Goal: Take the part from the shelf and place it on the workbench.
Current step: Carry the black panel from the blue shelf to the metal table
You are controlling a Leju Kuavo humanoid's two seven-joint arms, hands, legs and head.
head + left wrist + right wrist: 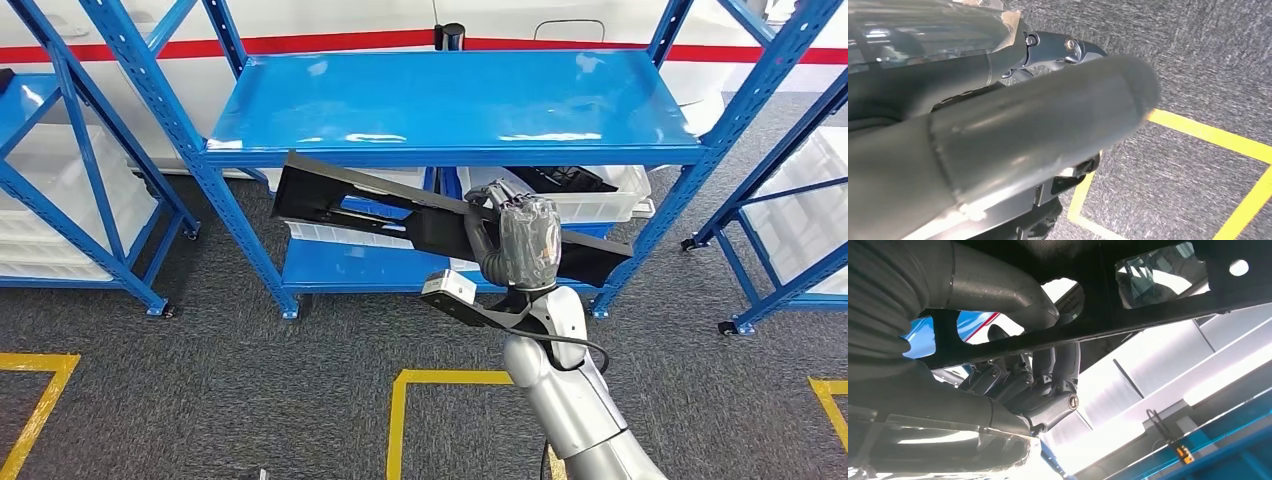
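Head view: right robot hand [520, 240] grips a long, flat black part [400, 210], held before the glossy blue shelf [450, 100]. Right wrist view: fingers [1048, 375] curl around the part's cut-out frame [1128, 315]. Left robot hand [998, 150]: state unclear.

A grey speckled carpet floor [250, 400] carries yellow taped outlines [400, 420]. On it stand blue steel shelving racks [450, 100] with glossy, glare-streaked boards and castor feet; white plastic bins [610, 205] sit on the lower levels. Behind runs a white surface with a red stripe [330, 44], possibly a wall, though the view is cut short.
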